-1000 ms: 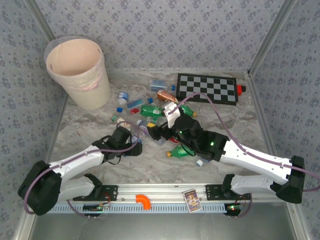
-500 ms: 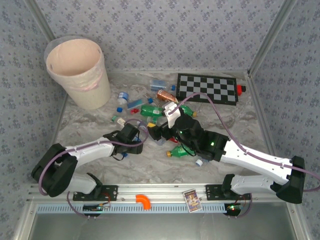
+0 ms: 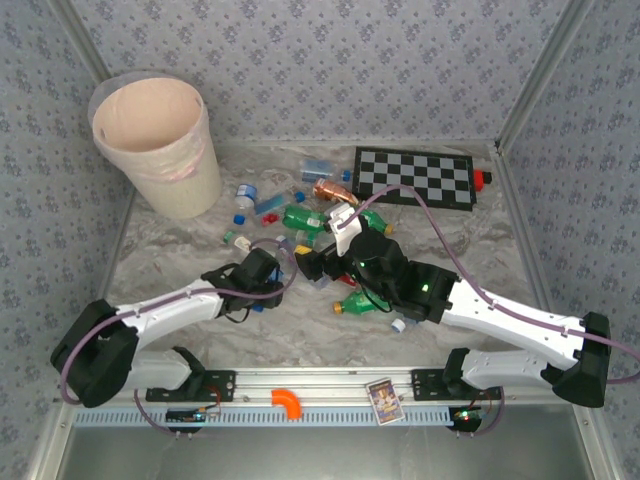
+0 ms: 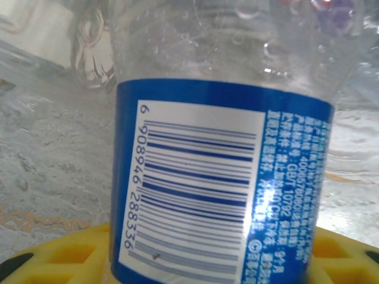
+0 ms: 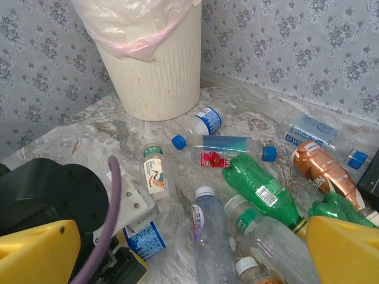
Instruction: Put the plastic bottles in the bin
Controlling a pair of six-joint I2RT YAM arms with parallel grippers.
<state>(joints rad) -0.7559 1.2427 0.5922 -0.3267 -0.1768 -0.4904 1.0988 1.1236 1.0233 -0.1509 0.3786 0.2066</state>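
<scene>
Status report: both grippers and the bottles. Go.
Left gripper around blue-label bottle, grip unconfirmed. Right gripper open, empty, close beside. Other bottles loose on table; bin far left, path looks clear.

The grey marbled tabletop (image 3: 170,290) carries plastic bottles (image 5: 260,189) strewn just ahead of the right gripper (image 5: 189,251). The bin (image 5: 160,77) stands beyond them to its left, and a checkerboard (image 3: 415,177) lies off to its right.

Scattered plastic bottles (image 3: 300,220) beside upright beige bin (image 3: 188,188)
</scene>
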